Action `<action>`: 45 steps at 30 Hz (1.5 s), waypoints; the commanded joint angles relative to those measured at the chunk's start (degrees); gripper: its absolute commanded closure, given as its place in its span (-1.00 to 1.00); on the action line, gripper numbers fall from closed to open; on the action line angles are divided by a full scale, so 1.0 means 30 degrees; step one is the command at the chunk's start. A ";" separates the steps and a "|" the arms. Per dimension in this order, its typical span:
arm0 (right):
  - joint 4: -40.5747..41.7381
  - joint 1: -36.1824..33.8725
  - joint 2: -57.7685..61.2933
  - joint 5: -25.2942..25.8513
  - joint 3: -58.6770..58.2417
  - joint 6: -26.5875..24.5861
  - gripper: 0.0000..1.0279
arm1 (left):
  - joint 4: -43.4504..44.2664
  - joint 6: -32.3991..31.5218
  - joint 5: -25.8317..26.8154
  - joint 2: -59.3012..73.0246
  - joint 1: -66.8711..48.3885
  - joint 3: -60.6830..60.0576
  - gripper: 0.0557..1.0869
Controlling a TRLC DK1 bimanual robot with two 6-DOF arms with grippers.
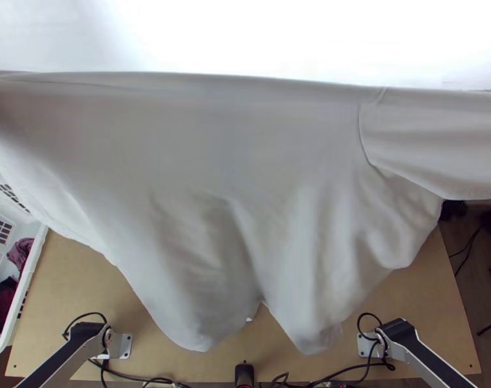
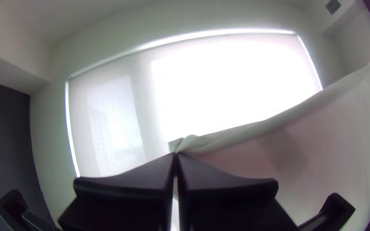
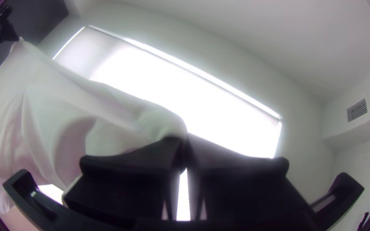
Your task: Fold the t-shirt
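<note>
The white t-shirt (image 1: 245,168) hangs stretched across the top view, its upper edge nearly straight and its lower part draped in loose folds above the table. A sleeve lies at its right side. In the left wrist view my left gripper (image 2: 176,156) is shut on one end of the shirt's edge (image 2: 245,132). In the right wrist view my right gripper (image 3: 186,139) is shut on another part of the shirt (image 3: 120,115), which slopes away toward the other arm.
Below the shirt shows the wooden table (image 1: 433,310), with cables near both arm bases. A white basket (image 1: 29,275) holding dark and mauve cloth stands at the table's left. A bright window with a blind (image 2: 232,81) lies beyond.
</note>
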 commanded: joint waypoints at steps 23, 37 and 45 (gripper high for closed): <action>0.7710 -0.0188 1.0753 -0.0896 -1.1704 0.5138 0.95 | 0.6724 -0.0929 0.1191 0.3164 -0.2700 -1.7929 0.93; 0.8501 -0.0921 2.0802 -0.1101 -0.4790 0.5783 0.95 | 1.2818 -0.1164 0.0722 1.1924 -0.0971 -1.6083 0.93; 0.8501 -0.1682 2.4581 -0.1101 -0.0894 0.6574 0.95 | 1.3374 -0.2072 0.0107 1.6641 -0.0649 -1.2451 0.93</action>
